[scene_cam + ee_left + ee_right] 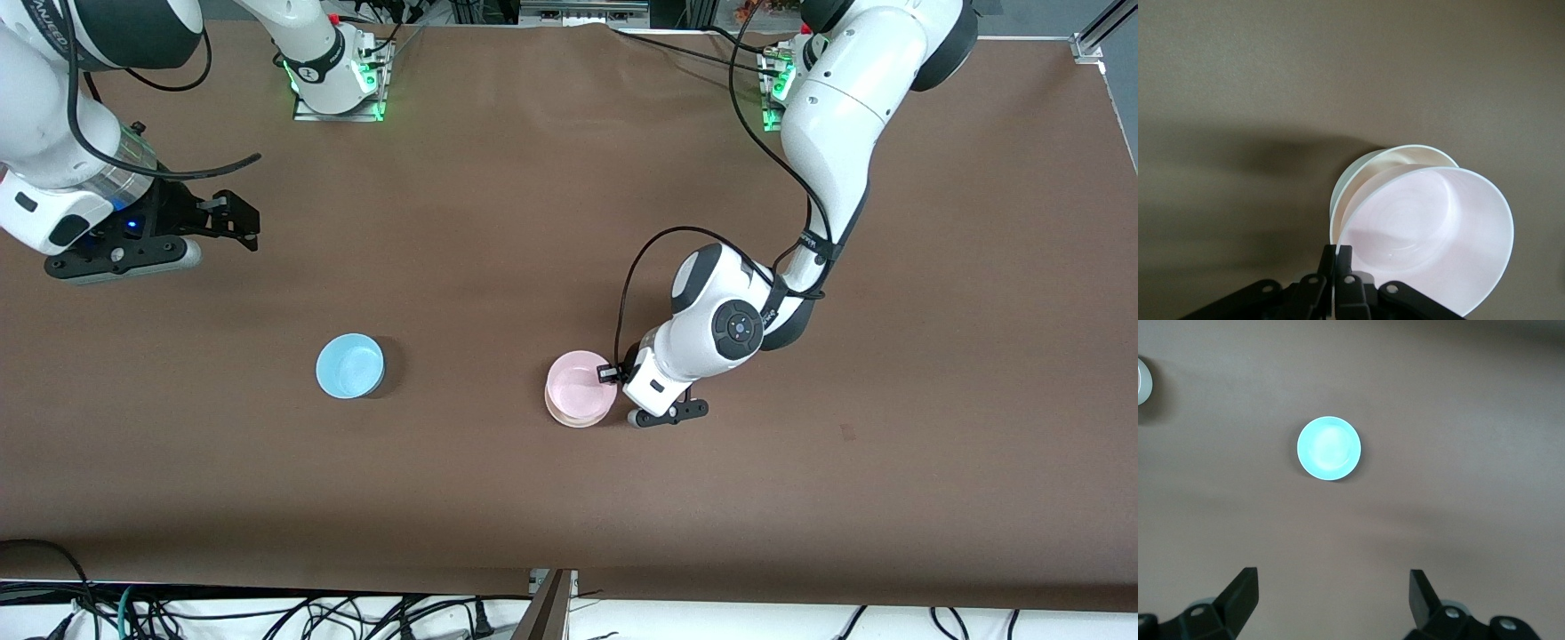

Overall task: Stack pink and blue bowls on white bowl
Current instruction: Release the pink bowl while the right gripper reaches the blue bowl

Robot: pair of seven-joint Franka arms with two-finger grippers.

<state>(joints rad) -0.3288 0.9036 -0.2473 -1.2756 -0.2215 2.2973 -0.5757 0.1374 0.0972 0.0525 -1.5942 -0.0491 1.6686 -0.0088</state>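
The right claw [233,222] hangs with fingers wide apart over the table [533,178], waiting. The blue bowl [350,365] sits alone toward its end. The left claw [610,374] is clamped on the pink bowl's [578,382] rim, nested in the white bowl [1386,160].

My left arm reaches from its base down toward the middle of the surface, elbow bent and wrist turned low. Its left pincer [613,373] sits just above the surface with the fingers [1336,263] pressed together, clamped on the rim of the pink bowl [580,386]. My right arm hangs high over its own end of the surface and waits. Its right pincer [233,220] points downward in the air, its two fingers [1241,590] spread wide apart with nothing between them.
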